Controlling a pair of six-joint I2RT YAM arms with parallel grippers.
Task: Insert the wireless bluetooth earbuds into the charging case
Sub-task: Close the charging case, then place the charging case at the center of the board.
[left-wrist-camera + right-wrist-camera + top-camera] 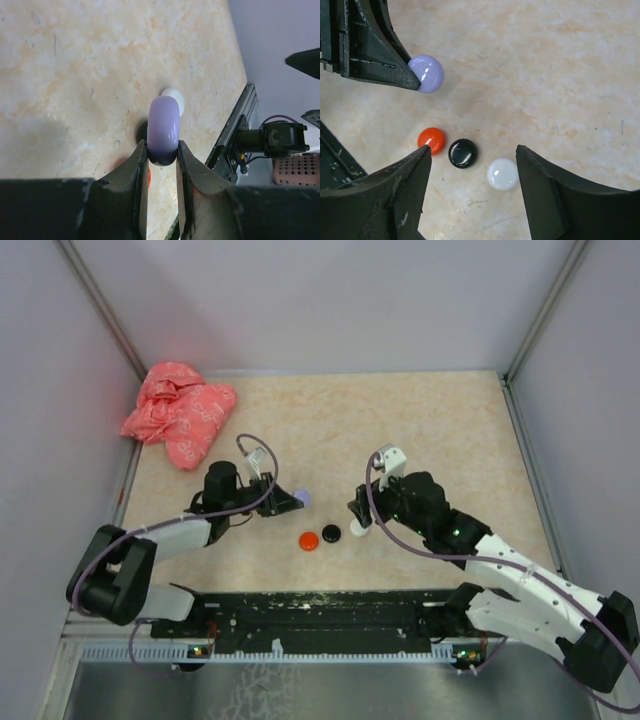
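We get bright, even overhead light, with soft shadows on the desk. White glints dot the lilac disc; the left pincer blurs up close.

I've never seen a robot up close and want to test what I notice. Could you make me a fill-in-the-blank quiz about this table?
1. The left gripper is shut on a round disc coloured ____.
2. In the row of three discs on the table, the middle disc, between the orange-red disc and the white disc, is ____.
3. The right gripper hangs above that row with its jaws ____.
4. The crumpled bag at the table's far left corner is ____.
Missing words: lilac; black; open; pink.
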